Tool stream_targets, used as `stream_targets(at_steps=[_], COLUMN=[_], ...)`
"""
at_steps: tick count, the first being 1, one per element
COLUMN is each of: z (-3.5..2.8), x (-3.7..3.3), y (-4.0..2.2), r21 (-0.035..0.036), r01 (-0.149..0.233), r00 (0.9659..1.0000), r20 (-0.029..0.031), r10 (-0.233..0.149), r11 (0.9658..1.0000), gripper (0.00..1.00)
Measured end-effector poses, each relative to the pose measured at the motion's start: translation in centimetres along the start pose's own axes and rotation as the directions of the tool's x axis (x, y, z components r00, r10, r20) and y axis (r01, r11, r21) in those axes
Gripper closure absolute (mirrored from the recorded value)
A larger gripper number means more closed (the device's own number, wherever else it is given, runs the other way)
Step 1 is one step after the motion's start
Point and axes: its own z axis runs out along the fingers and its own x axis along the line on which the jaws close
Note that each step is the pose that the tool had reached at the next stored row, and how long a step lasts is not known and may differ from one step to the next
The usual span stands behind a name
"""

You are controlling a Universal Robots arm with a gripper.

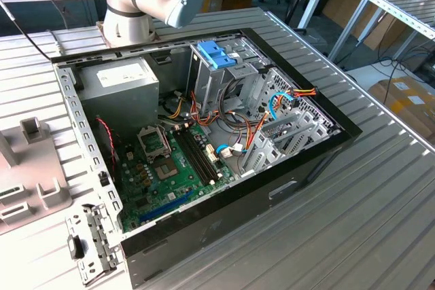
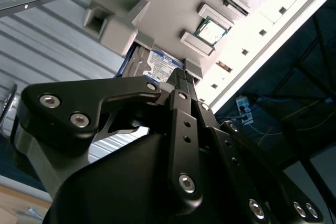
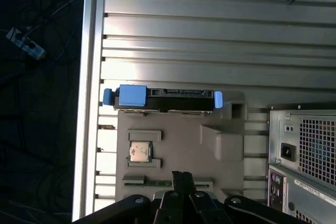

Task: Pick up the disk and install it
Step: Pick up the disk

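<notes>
The disk (image 3: 163,97) stands on its edge in a slot at the end of a grey fixture plate (image 3: 184,135), with blue side rails at both ends. In the second wrist view a corner of the disk's label (image 2: 160,65) with its blue band peeks out behind the fingertips. My gripper (image 3: 182,173) hovers over the fixture, a short way from the disk and not touching it. Its two black fingers (image 2: 178,85) lie pressed together with nothing between them, so it is shut. The open computer case (image 1: 299,161) lies on the table.
A processor chip (image 3: 140,151) sits in a pocket of the fixture. Inside the case are a grey power supply (image 1: 126,79), a motherboard (image 1: 170,168), cables and a drive cage with a light-blue latch (image 1: 216,53). The table edge (image 3: 89,103) runs close beside the fixture.
</notes>
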Motion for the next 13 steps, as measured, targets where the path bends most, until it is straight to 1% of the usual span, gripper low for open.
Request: stream_targets(at_steps=[8, 13], z=[0.00, 0.00], x=[0.00, 0.00], y=[0.00, 0.00], r21=[-0.0007, -0.0013], r01=[0.027, 0.049], r00=[0.9996, 0.9988], r20=[-0.0012, -0.0021], r10=[-0.027, -0.049], r11=[0.9996, 0.9988], gripper=[0.89, 0.89])
